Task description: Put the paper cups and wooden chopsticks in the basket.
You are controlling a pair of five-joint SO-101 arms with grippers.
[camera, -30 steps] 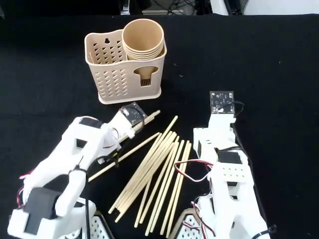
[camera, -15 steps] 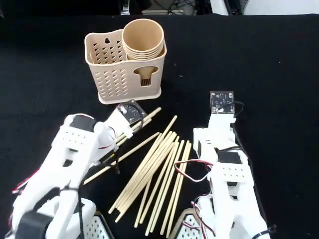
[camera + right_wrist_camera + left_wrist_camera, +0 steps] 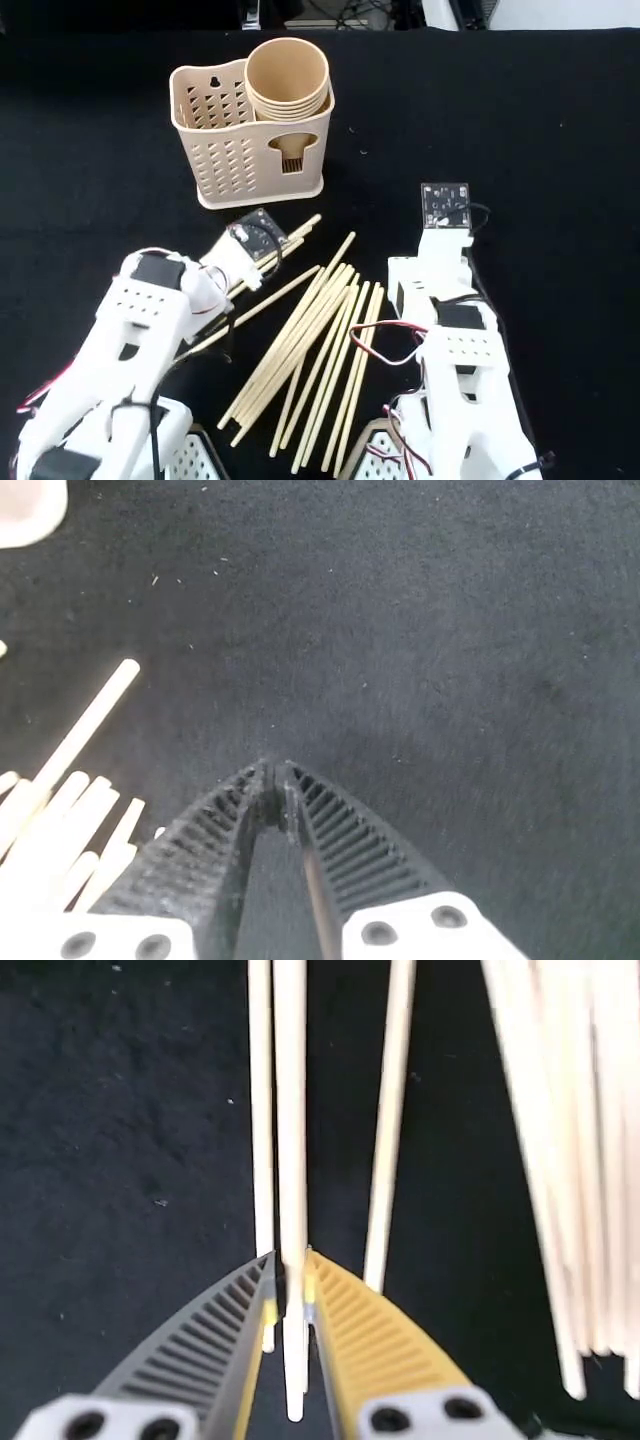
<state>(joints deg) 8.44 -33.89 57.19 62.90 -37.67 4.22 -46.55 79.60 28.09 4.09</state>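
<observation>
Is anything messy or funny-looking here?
Yes. The chopsticks lie fanned out in a loose heap on the table, outside the basket. The left gripper pinches one. The paper cups sit neatly stacked inside the basket.

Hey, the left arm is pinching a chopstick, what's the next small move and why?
Probably raise the left end effector a little: it is shut on one chopstick, with others close beside it, and the basket has a free compartment beside the paper cups.

Black cloth covers the tabletop edge to edge, flecked with pale lint under even light. Past the far edge, dark cables tangle near the middle, and a white surface sits beyond the far right corner.
</observation>
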